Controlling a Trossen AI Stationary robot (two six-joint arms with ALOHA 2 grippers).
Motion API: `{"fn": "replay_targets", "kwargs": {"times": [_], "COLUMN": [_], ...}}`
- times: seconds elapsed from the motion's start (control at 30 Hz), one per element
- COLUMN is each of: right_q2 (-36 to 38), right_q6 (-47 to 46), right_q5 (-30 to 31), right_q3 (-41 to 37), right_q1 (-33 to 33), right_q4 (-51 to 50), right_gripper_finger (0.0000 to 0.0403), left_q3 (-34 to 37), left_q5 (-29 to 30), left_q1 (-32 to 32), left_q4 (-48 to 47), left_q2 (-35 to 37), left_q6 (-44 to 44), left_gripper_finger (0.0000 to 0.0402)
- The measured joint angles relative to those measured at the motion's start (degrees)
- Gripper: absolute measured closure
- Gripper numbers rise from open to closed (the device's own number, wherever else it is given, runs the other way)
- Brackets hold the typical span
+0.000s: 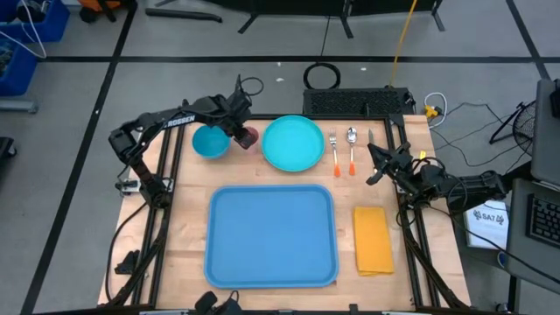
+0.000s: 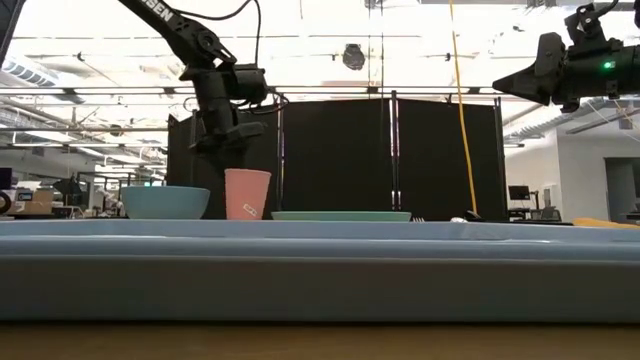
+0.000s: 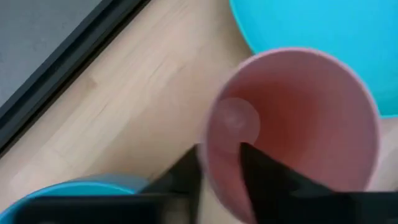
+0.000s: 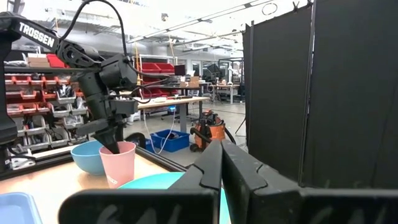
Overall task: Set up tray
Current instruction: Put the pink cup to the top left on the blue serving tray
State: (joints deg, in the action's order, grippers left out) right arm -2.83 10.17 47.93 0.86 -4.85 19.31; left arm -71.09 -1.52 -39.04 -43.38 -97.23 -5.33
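The blue tray [image 1: 273,236] lies flat at the table's near middle and fills the low view's foreground [image 2: 320,270]. A pink cup [image 1: 249,137] stands upright on its base at the far side, between a blue bowl [image 1: 210,141] and a turquoise plate [image 1: 292,143]. My left gripper [image 1: 243,133] is over the cup and closing on its wall. My right gripper [image 1: 374,164] hangs shut in the air to the right of the fork [image 1: 333,150] and spoon [image 1: 351,149], touching nothing. A yellow-orange napkin [image 1: 373,239] lies right of the tray. My left gripper [image 3: 219,149] comes at the pink cup [image 3: 292,124] from above, pointing down. One finger [image 3: 267,180] is inside the cup and the other [image 3: 183,177] outside, with the wall near the rim [image 3: 214,168] on the bowl's side between them. The cup stands upright on the table [image 2: 247,194].
A knife [image 1: 370,138] lies right of the spoon. The bowl [image 3: 68,196] sits close beside the cup, and the plate [image 3: 323,43] is close on its other side. Bare wood shows between the far row and the tray. A black backdrop panel stands behind the far edge.
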Motion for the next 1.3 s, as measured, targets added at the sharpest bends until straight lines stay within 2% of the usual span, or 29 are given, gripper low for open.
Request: {"fn": "replay_targets", "kwargs": {"times": [0.07, 0.17, 0.4, 0.57, 0.73, 0.93, 1.1, 1.3], "right_q2": [0.0, 0.0, 0.0, 0.0, 0.0, 0.01, 0.0, 0.02], "right_q6": [0.03, 0.13, 0.15, 0.15, 0.15, -0.02, -0.96, -2.65], "right_q5": [0.0, 0.0, 0.02, 0.02, 0.02, 0.02, 0.02, -0.17], "right_q3": [0.0, 0.0, 0.0, 0.0, 0.0, 0.0, 0.0, 0.0], "right_q1": [-0.02, -0.02, -0.02, -0.02, 0.0, -0.01, -0.02, -0.02], "right_q4": [0.0, -0.07, -0.43, -0.4, -0.37, -0.31, -0.15, -0.13], "right_gripper_finger": [0.0403, 0.0403, 0.0403, 0.0403, 0.0403, 0.0403, 0.0403, 0.0403], "left_q3": [0.0, 0.0, 0.0, -0.02, -0.02, 0.15, 4.72, 13.5], "left_q5": [0.04, 1.44, 2.79, 0.03, 3.28, 8.23, 9.05, 8.62], "left_q1": [0.39, 0.99, 5.08, 12.36, 23.25, 37.71, 44.17, 44.83], "left_q4": [0.18, 0.33, -1.33, -7.68, -20.08, -28.55, -27.37, -22.25], "left_q2": [0.0, 0.73, 7.23, 14.93, 20.01, 21.04, 20.97, 22.5], "left_q6": [0.65, 1.22, 1.61, -1.92, -12.77, -28.3, -36.21, -40.05], "left_gripper_finger": [0.0371, 0.0392, 0.0397, 0.0398, 0.0399, 0.0399, 0.0399, 0.04]}}
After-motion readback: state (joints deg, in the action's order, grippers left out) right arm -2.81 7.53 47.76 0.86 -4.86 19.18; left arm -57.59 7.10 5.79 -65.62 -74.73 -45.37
